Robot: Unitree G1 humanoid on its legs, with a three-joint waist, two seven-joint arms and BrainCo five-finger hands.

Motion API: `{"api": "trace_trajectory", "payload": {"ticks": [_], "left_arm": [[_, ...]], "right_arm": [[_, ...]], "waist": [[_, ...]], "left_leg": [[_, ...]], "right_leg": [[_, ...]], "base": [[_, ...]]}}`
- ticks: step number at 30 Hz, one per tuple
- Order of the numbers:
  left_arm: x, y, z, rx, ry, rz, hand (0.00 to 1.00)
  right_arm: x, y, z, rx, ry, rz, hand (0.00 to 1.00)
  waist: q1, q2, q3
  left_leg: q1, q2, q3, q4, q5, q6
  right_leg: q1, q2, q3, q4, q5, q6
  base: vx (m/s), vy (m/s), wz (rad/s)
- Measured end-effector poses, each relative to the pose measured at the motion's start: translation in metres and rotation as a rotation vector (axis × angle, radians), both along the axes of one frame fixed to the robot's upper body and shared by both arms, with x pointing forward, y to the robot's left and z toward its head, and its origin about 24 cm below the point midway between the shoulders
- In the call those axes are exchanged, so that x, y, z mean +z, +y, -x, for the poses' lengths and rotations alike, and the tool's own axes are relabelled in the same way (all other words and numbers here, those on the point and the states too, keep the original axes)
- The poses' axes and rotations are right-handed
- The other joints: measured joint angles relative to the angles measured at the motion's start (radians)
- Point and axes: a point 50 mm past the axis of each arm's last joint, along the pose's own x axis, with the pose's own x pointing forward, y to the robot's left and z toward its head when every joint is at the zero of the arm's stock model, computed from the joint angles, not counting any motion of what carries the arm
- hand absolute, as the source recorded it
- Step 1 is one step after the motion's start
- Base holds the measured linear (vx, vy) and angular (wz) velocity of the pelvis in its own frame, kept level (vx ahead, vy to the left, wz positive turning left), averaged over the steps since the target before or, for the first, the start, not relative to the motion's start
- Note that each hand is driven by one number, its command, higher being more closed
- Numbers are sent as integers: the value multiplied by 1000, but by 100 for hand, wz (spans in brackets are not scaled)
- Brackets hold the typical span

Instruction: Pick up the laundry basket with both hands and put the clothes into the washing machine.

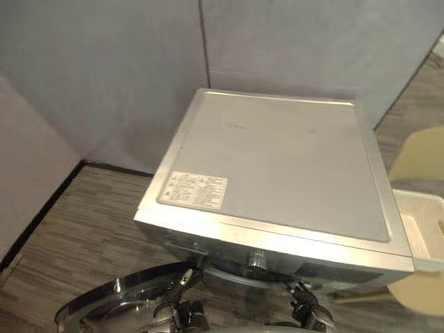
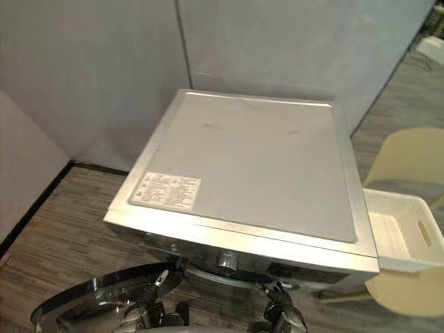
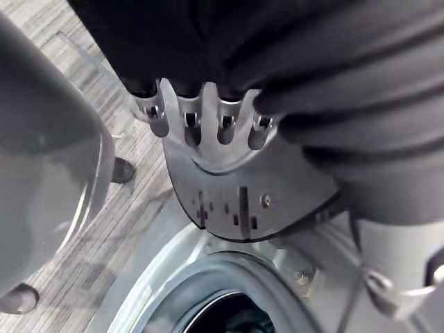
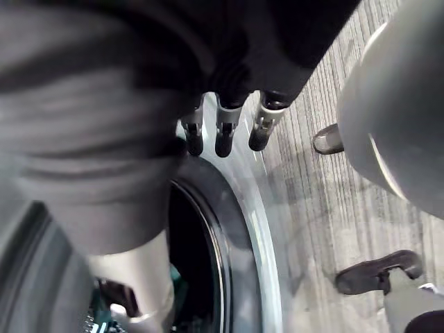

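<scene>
The silver washing machine (image 1: 277, 159) stands in front of me, seen from above, with its round glass door (image 1: 118, 298) swung open at the lower left. My left hand (image 3: 236, 187) hangs just above the drum's grey rim (image 3: 173, 277). My right hand (image 4: 222, 135) hangs beside the drum opening (image 4: 194, 243) with relaxed fingers and nothing in them. A bit of teal cloth (image 4: 104, 312) lies inside the dark drum. The white laundry basket (image 2: 402, 229) sits to the right of the machine, apart from both hands, and looks empty.
The basket rests on a beige chair (image 2: 406, 159) close to the machine's right side. Grey partition walls (image 1: 104, 69) stand behind and to the left of the machine. Wood-pattern floor (image 1: 76, 229) lies open at the left.
</scene>
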Motion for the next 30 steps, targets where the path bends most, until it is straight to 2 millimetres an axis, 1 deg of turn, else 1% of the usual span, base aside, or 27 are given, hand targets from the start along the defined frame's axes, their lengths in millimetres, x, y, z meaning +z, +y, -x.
{"api": "trace_trajectory", "payload": {"ticks": [1,2,4,5,6,7,8,9,10,11,12,13,14,15,16,17,18,19,21,23,24,25,26,27,28,29,30], "left_arm": [[3,0,-6,10,-27,9,0],[3,1,-5,39,-33,23,0],[0,2,4,80,-16,42,0],[-1,2,7,91,-5,51,0],[-2,3,9,98,1,52,0],[-4,4,15,109,19,53,0],[-4,8,17,108,31,41,0],[-4,14,17,103,37,22,0],[-4,25,20,103,52,-6,0],[-3,33,19,82,54,-37,0],[-3,30,16,49,55,-40,0],[-3,27,14,19,54,-39,0],[-3,19,9,-44,52,-39,0],[-2,12,5,-105,46,-42,0],[-2,9,4,-129,46,-44,0],[-2,4,4,-170,47,-46,0],[-3,0,5,-229,51,-62,0],[-3,-1,6,-254,51,-70,0],[-4,-3,8,-330,62,-102,0],[-3,1,5,-357,60,-127,0],[-3,2,3,-364,59,-133,0],[-4,3,5,-363,68,-135,0],[-4,4,6,-354,72,-133,0],[-4,6,6,-346,75,-136,0],[-4,13,7,-322,80,-145,0],[-3,18,8,-296,80,-149,0],[-3,20,9,-291,84,-153,0]], "right_arm": [[0,-3,0,14,10,11,0],[0,-7,0,14,11,19,0],[1,-10,3,-1,9,26,0],[1,-12,3,-27,3,22,0],[1,-12,3,-52,-2,17,0],[1,-14,3,-98,-5,6,0],[0,-14,6,-164,7,-19,0],[-2,-11,9,-166,21,-30,0],[-4,-8,11,-161,35,-42,0],[-4,-8,11,-159,38,-46,0],[-3,-12,8,-157,33,-40,0],[-2,-17,5,-158,26,-27,0],[-2,-22,6,-161,38,-16,0],[-4,-24,12,-164,60,-15,0],[-4,-26,12,-164,60,-8,0],[-4,-28,13,-163,65,-4,0],[-4,-28,13,-158,62,-1,0],[-4,-28,12,-152,60,0,0],[-3,-23,10,-117,54,0,0],[-3,-21,9,-81,51,5,0],[-3,-21,9,-73,51,7,0],[-4,-21,10,-57,58,14,0],[-2,-23,7,-53,43,19,0],[-2,-24,9,-77,39,13,0],[-3,-25,15,-79,42,18,0],[-6,-25,25,-76,69,21,0],[-6,-24,27,-76,77,17,0]], "waist": [[9,10,6],[23,26,5],[19,39,-11],[18,47,-20],[17,50,-22],[13,58,-27],[-10,31,-28],[-11,7,-27],[-11,0,-33],[-15,-12,-40],[-25,-2,-50],[-28,13,-47],[-36,25,-40],[-44,25,-39],[-45,25,-39],[-47,19,-28],[-48,16,-18],[-48,13,-15],[-49,-13,2],[-55,-39,33],[-55,-43,40],[-52,-36,41],[-59,-31,60],[-61,-33,63],[-57,-41,62],[-50,-54,54],[-49,-61,50]], "left_leg": [[-94,60,80,296,-100,61],[-126,128,128,582,-131,85],[-72,176,127,786,-124,87],[-39,204,124,808,-121,86],[-20,223,122,792,-99,93],[29,247,113,691,-47,97],[97,153,144,543,-129,77],[123,122,138,483,-131,77],[161,101,105,367,-157,39],[183,75,81,272,-205,-18],[180,77,65,223,-261,-39],[183,75,66,183,-286,-37],[202,45,71,85,-297,-33],[214,13,65,7,-293,-26],[220,-3,65,-18,-287,-17],[250,-31,72,-72,-266,15],[282,-54,85,-128,-250,35],[295,-65,91,-150,-239,43],[314,-102,121,-194,-208,61],[310,-118,141,-191,-195,79],[308,-119,151,-190,-190,86],[290,-104,172,-190,-176,108],[282,-90,179,-180,-172,110],[282,-86,174,-176,-170,108],[280,-77,152,-159,-168,106],[276,-74,137,-152,-164,99],[273,-78,126,-152,-156,92]], "right_leg": [[0,4,-47,6,1,-2],[17,8,-60,20,1,-3],[33,0,-75,36,3,-3],[29,-1,-83,36,9,8],[27,-1,-85,37,14,15],[26,-1,-96,34,26,29],[19,-40,-108,33,48,34],[5,-52,-104,31,58,17],[12,7,-69,-83,88,17],[-5,25,-105,-150,221,-41],[-20,28,-117,-163,230,-28],[-33,29,-127,-163,234,-22],[-58,11,-137,-163,243,-8],[-77,-12,-144,-158,251,3],[-83,-23,-144,-156,253,7],[-83,-45,-131,-151,264,23],[-84,-61,-119,-135,266,26],[-90,-70,-110,-127,270,32],[-124,-98,-79,-97,280,46],[-154,-120,-77,-67,310,50],[-161,-122,-77,-67,334,53],[-178,-106,-61,-79,379,75],[-238,-122,-57,145,281,41],[-263,-131,-47,291,225,31],[-268,-143,-19,512,175,34],[-242,-146,12,617,172,36],[-214,-151,21,631,174,39]], "base": [[-184,52,35],[-156,106,23],[-137,173,17],[-158,209,22],[-89,188,27],[-100,298,66],[-68,232,73],[-164,207,77],[-243,72,46],[-266,57,44],[-200,150,32],[-139,251,35],[-126,285,46],[-142,242,45],[-136,189,26],[-173,184,-3],[-168,124,-13],[-191,86,-27],[-205,54,-34],[-208,28,-26],[-270,38,-30],[-267,26,-29],[-273,4,-19],[-163,-35,14],[-96,-78,31],[-61,-126,35],[-52,-145,33]]}}
